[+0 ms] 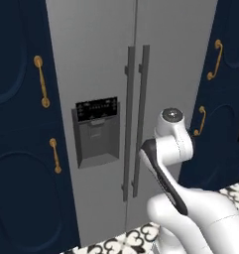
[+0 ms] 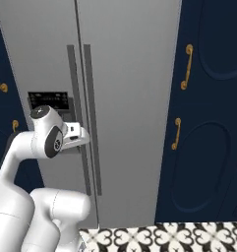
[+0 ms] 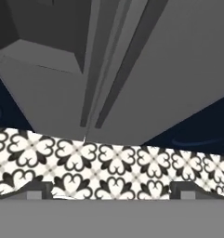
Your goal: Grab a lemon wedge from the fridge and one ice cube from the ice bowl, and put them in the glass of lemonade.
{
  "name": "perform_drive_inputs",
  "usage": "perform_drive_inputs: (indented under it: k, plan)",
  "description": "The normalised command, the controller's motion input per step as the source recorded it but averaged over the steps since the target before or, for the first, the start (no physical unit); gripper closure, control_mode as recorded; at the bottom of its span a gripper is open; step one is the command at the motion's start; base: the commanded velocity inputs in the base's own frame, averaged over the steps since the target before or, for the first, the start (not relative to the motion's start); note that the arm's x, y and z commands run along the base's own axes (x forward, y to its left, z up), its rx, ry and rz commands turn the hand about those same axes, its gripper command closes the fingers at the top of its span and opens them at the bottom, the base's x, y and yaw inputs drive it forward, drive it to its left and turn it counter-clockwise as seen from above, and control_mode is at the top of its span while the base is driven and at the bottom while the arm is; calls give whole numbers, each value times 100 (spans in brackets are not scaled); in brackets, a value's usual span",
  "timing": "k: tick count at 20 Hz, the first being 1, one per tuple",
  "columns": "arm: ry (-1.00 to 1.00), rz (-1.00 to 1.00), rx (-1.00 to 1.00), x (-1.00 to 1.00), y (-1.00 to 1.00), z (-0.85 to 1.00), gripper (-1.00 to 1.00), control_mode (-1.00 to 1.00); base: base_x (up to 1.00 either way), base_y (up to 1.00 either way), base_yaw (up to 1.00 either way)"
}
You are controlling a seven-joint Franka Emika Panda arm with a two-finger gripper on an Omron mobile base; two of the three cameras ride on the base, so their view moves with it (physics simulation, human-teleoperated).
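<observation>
Hand view: we look down along the closed fridge (image 3: 146, 83), with its two handles (image 3: 118, 69) converging toward the tiled floor (image 3: 108, 162). The two fingertips (image 3: 36, 189) sit wide apart at the bottom corners, so we read the gripper (image 3: 108, 193) as spread open and empty. In the left base view the doors (image 1: 101, 59) are shut and the arm (image 1: 173, 144) is folded in front of the right door, near the handles but not touching. The lemon wedge is presumably behind these doors; we cannot see it. To open well, we judge that we should raise and level the hand, square the fingers across one handle at mid-height, close firmly, then pull along the door's arc rather than straight back.
</observation>
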Motion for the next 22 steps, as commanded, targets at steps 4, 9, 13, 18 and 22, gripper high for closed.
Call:
perform_drive_inputs:
  k: [4, 9, 13, 18, 22]
  plan:
    - [0, 0, 0, 0, 0, 0, -100, 100, -24, -38, 31]
    - [0, 0, 0, 0, 0, 0, -100, 100, -32, -49, 10]
    - [0, 0, 0, 0, 0, 0, -100, 100, -39, -13, 0]
    - [0, 0, 0, 0, 0, 0, -100, 100, -11, 9, 0]
    - [0, 0, 0, 0, 0, 0, -100, -100, 0, 0, 0]
